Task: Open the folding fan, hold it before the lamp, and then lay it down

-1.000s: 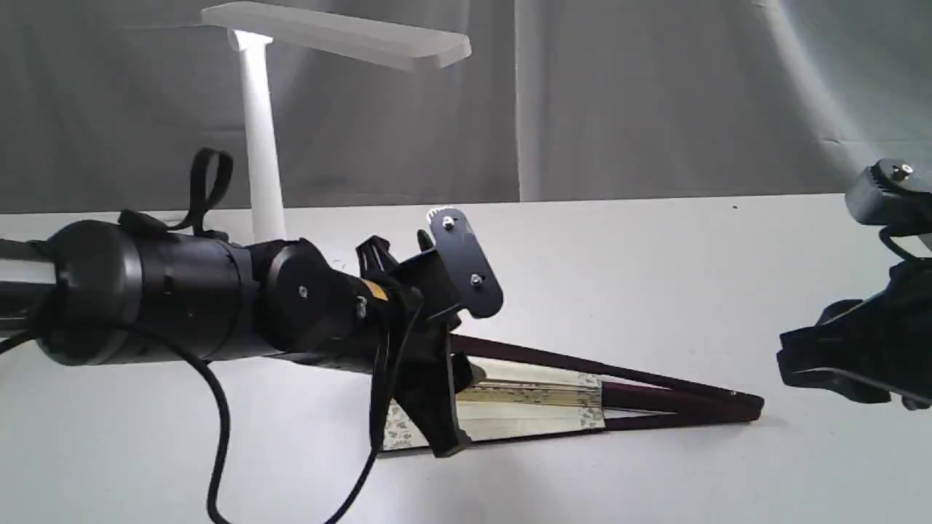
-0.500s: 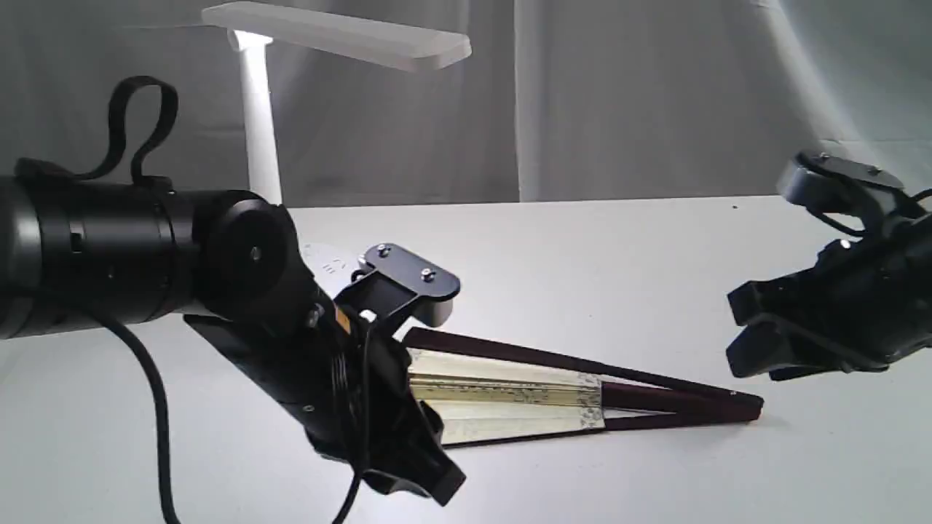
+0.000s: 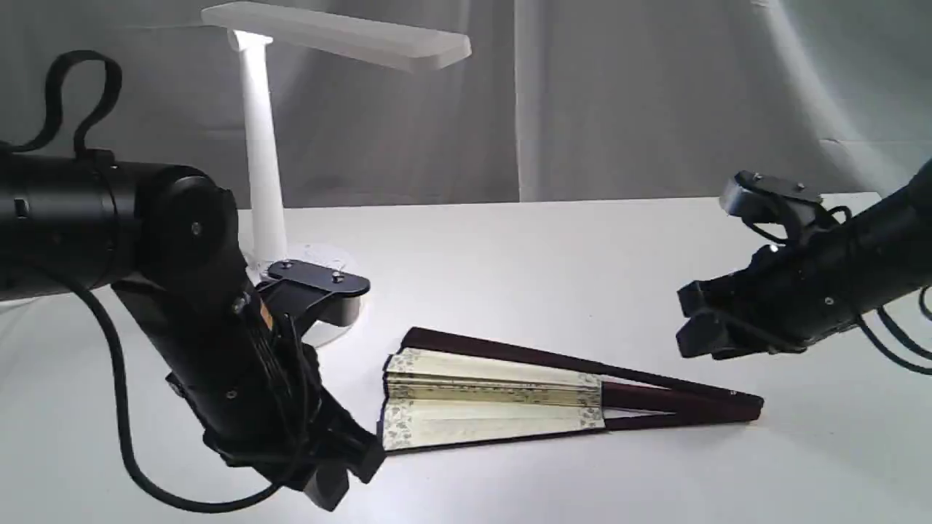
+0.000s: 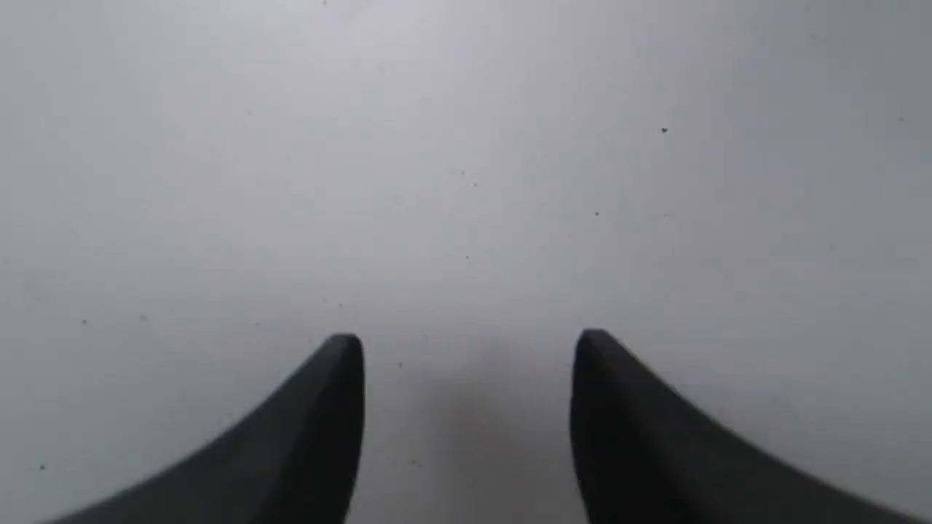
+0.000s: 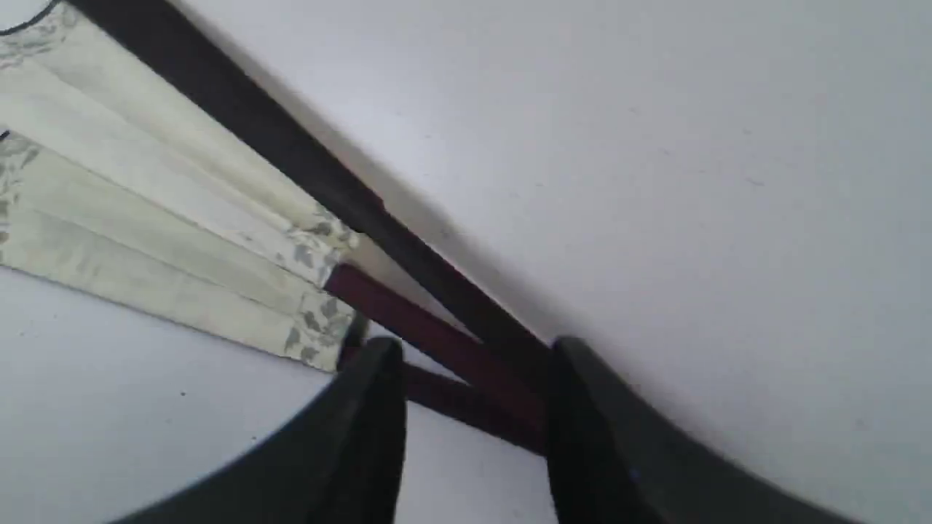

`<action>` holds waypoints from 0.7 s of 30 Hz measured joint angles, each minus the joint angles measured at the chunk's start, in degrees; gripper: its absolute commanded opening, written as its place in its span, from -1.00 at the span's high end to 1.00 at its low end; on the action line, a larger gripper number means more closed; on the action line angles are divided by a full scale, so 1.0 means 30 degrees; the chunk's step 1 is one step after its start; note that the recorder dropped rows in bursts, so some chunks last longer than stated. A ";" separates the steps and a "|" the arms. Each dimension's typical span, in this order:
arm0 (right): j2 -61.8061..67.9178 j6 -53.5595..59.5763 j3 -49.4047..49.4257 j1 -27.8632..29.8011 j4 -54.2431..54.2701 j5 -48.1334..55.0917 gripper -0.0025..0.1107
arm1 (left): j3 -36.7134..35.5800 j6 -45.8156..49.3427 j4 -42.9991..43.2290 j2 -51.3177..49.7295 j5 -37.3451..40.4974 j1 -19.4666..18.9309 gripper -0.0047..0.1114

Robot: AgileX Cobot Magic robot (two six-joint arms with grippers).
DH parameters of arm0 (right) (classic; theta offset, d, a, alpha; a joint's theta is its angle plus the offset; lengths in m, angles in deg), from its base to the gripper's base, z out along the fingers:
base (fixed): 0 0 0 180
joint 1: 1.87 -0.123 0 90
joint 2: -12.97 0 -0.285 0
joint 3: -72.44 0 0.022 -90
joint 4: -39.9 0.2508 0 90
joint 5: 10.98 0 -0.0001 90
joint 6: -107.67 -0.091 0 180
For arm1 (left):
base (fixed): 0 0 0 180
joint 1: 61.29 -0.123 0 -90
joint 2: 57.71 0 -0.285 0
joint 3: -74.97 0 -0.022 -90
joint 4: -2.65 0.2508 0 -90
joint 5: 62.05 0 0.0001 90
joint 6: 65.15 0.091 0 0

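right gripper (image 3: pixel 688 325) hangs open near the folding fan's (image 3: pixel 495 393) rib end.

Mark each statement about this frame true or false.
1. The cream pleated paper fan with maroon wooden ribs lies partly spread on the white table. True.
2. The left jaws grip the fan's leaf. False: they stand open over bare table, holding nothing.
3. The white plastic desk lamp stands upright beyond the fan. True.
4. The right jaws are clamped on the ribs. False: they stand open above the ribs, holding nothing.
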 measured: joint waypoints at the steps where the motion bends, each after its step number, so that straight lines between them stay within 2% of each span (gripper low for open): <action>1: 0.0291 0.1291 0.0000 0.0000 0.0918 0.0120 0.37 | 0.0000 -0.0123 0.0000 0.0000 0.0038 0.0000 0.17; 4: 0.0943 0.3169 -0.0170 0.0000 0.3162 0.0362 0.37 | 0.0000 -0.0280 0.0000 0.0000 0.0082 0.0000 0.17; 7: 0.1827 0.3500 -0.1333 0.0000 0.3687 0.1294 0.37 | 0.0000 -0.0322 0.0000 0.0000 0.0082 0.0000 0.17; 14: 0.4149 -0.0291 -0.5638 0.0000 0.1657 0.3748 0.37 | 0.0000 -0.0322 -0.0078 0.0000 0.0116 0.0000 0.17; 21: 0.6985 -0.1466 -0.9000 0.0000 0.0947 0.8008 0.36 | 0.0000 -0.0322 -0.0251 0.0000 -0.0148 0.0000 0.17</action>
